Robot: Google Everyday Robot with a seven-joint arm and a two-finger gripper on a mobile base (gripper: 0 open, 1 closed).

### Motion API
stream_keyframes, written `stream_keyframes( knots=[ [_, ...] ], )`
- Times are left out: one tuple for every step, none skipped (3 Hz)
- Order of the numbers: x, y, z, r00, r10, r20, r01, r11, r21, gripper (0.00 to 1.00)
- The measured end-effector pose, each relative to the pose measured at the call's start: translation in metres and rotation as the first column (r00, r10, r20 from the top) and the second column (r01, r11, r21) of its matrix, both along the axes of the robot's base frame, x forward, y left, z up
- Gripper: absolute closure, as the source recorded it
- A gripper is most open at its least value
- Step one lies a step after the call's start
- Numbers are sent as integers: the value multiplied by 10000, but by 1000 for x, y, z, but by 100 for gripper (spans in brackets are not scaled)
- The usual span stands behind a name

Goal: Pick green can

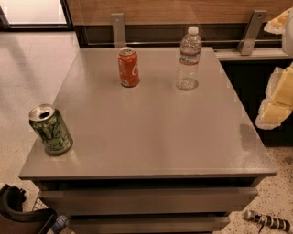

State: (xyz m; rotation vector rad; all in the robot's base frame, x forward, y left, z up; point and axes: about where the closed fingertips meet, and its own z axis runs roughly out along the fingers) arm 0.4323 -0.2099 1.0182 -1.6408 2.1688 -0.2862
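Hanging just off the table's point(151, 132) right side, up near its far right corner, the gripper point(270, 68) shows only in part at the frame's edge. Its two pale yellow fingers point(280, 93) are spread wide, with nothing between them. It touches neither the table nor anything on it.

Closest to the gripper, a clear bottle point(189, 59) with a white cap stands upright on the table's far right part. A red can point(128, 67) stands upright at the table's far middle, to the left of the bottle and well apart from it.

The green can point(50, 130) stands at the table's near left corner, close to the left edge. Its silver top is open and it looks tilted toward the left. It is well apart from the red can, the bottle and the gripper, across the table's full diagonal.

Beyond the table's far edge, two metal brackets point(118, 28) rise against a wood panel point(174, 11). Below the table's near left corner sits a black object point(18, 212). A striped rod point(270, 221) lies on the speckled floor point(27, 68) below the near right corner.
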Motion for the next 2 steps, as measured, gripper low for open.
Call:
stream_keyframes(
  knots=[
    [-1,3,3,9999,69,86,-69,9999,77,0],
    [0,12,-4,9992,392,13,-392,9963,762,0]
  ],
)
